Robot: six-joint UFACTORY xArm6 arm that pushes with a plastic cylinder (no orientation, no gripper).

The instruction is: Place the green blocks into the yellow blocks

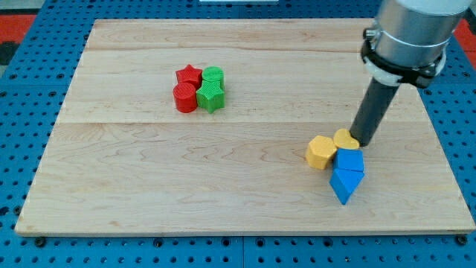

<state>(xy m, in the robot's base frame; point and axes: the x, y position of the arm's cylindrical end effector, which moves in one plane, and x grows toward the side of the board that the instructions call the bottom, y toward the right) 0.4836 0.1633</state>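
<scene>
On your wooden counter (pixel 223 186), two clusters sit well apart; the green pair lies at the view's upper left, the yellow pair at the view's lower right.

In the upper-left cluster, a green star block (pixel 210 96) sits nearest the view's bottom, with a green round block (pixel 213 76) touching it on the top side; the two stack along a short line running top to bottom of the view; neither shape shows a clear long axis or pointing end. Pressed against their left are a red star block (pixel 190 75) and a red cylinder block (pixel 185 98).

At the lower right, a yellow hexagon block (pixel 321 152) touches a smaller yellow heart-like block (pixel 345 138) to its upper right; the pair lines up on a slant rising toward the view's right. Just below them, a blue block (pixel 349 160) and a blue wedge block (pixel 345 184) sit stacked toward the view's bottom, the wedge's narrow end pointing down the view.

Your arm carries no hand, so nothing is spread or pinching; my tip (pixel 362 141) stands on the counter at the right edge of the heart-like block, touching or nearly so, far from both green blocks.
</scene>
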